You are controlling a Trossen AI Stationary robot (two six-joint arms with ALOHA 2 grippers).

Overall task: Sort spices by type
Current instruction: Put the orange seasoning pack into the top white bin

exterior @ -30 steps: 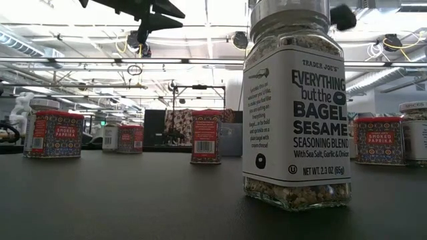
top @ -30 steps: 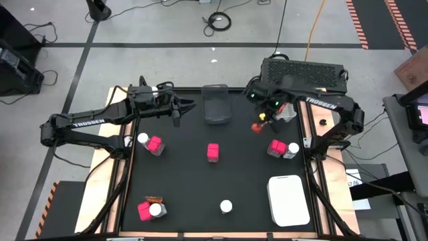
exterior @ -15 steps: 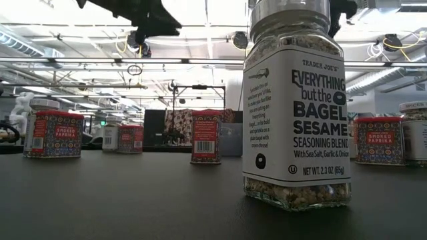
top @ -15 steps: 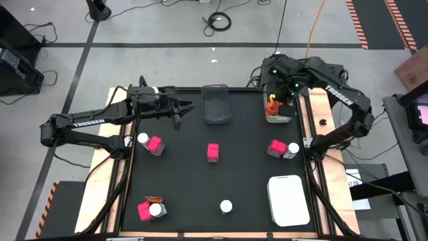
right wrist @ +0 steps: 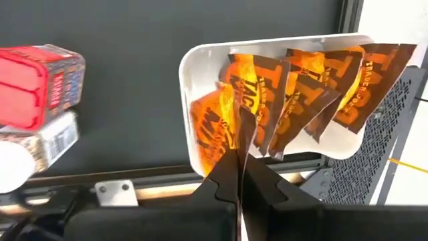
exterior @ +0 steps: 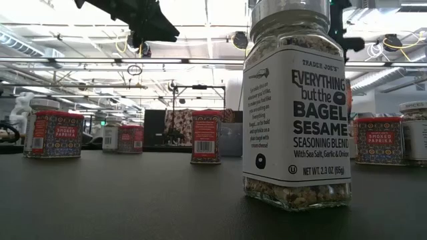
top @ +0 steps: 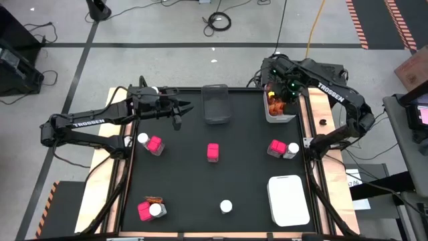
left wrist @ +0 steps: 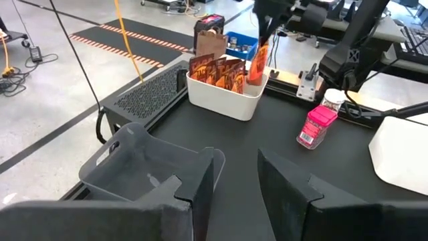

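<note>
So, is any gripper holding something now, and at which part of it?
The right gripper is shut on an orange sachet, pinching its edge above the white bin. The left gripper holds nothing.

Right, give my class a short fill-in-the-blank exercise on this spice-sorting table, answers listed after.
1. The right tool holds an orange sachet over the white ____.
2. The left tool holds ____.
3. The bin already contains several orange ____.

Missing words: bin; nothing; sachets
</note>
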